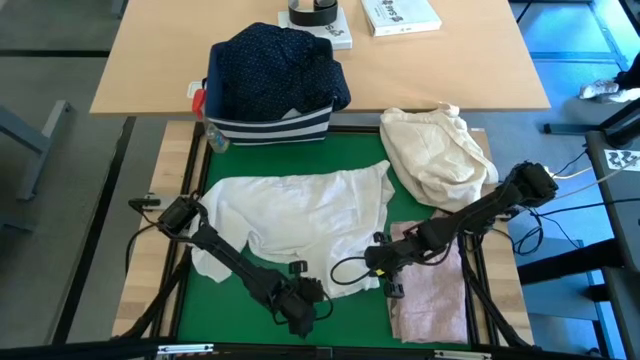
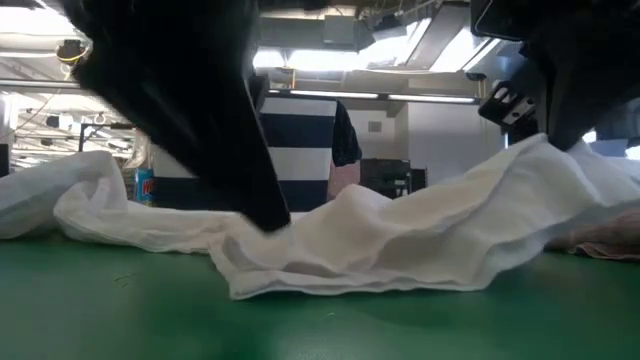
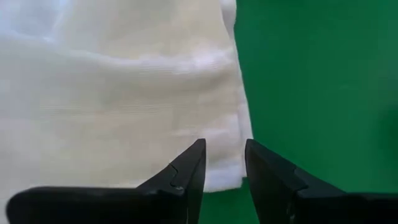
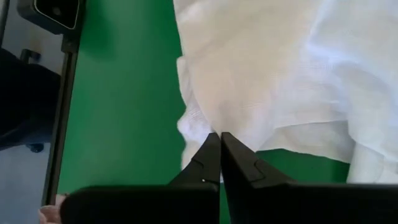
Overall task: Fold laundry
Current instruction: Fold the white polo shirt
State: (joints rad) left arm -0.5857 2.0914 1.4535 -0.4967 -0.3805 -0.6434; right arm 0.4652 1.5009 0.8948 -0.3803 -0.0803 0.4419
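Observation:
A white shirt [image 1: 300, 215] lies spread on the green mat [image 1: 350, 330]. My right gripper [image 1: 385, 265] is shut on the shirt's near right part and holds it up in a peak [image 2: 540, 150]. My left gripper [image 1: 300, 305] is open and points down over the shirt's near edge [image 3: 224, 124], with a gap between its fingers. Whether its tips touch the cloth I cannot tell. A pale pink top [image 1: 435, 300] lies flat on the mat under my right arm. A navy white-dotted shirt [image 1: 275, 65] is heaped in the striped bin [image 1: 270, 125]. My right gripper [image 4: 220, 138] pinches the white shirt at an edge [image 4: 202, 121] near its near right corner, between the two fingertips. The fingers slant down from the table's right side. That part is lifted off the mat, and the rest of the shirt [image 2: 380, 250] lies on the mat.
A cream-beige cloth bundle [image 1: 435, 155] sits at the mat's far right corner. The navy bin stands at the far left with a bottle [image 1: 215, 135] beside it. A book [image 1: 400, 15] and a tape roll [image 1: 312, 12] lie on the wooden table beyond. Bare mat shows along the near edge.

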